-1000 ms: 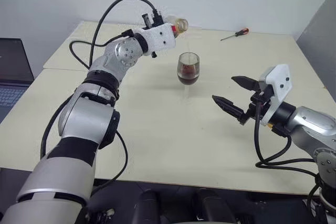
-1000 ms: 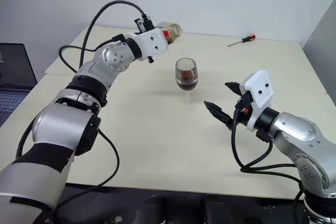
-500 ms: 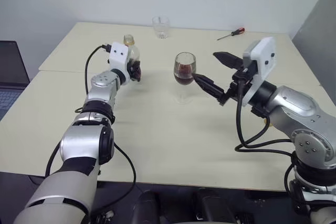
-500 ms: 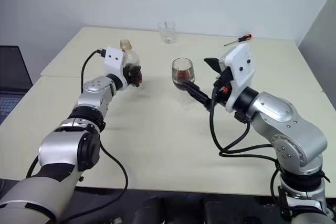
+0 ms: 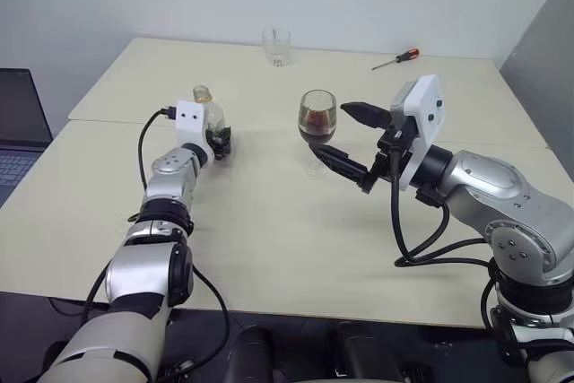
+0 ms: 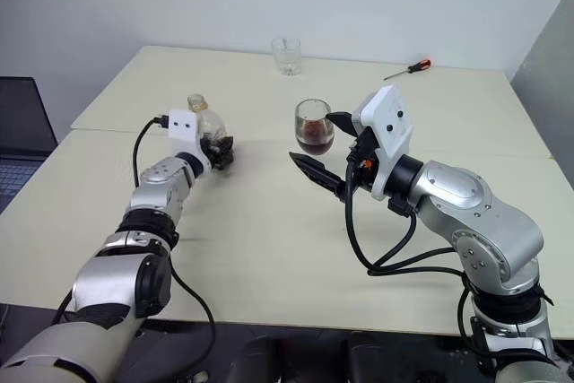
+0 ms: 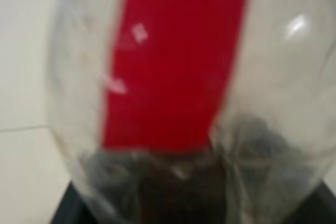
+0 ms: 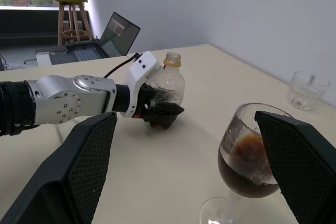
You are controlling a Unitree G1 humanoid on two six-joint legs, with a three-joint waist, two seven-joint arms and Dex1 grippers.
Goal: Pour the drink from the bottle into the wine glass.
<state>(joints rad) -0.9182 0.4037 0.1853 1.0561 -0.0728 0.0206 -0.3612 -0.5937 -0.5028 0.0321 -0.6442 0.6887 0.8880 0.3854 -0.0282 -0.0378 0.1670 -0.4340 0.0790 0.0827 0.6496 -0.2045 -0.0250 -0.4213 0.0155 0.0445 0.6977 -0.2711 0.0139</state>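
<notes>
The wine glass stands mid-table with dark drink in its bowl. To its left the bottle stands upright on the table, open mouth up and nearly empty, with a dark remnant at its base. My left gripper is at the bottle's lower body. The left wrist view shows the bottle's red label close up. My right gripper is open wide just right of the wine glass. It holds nothing, and one finger is beside the bowl.
A short clear tumbler stands at the table's far edge, and a red-handled screwdriver lies at the far right. A laptop sits off the table's left side. A seam crosses the tabletop.
My left arm brought the bottle down from its tilt above the wine glass and leftward, setting it upright on the table. My right gripper moved left, up to the glass.
</notes>
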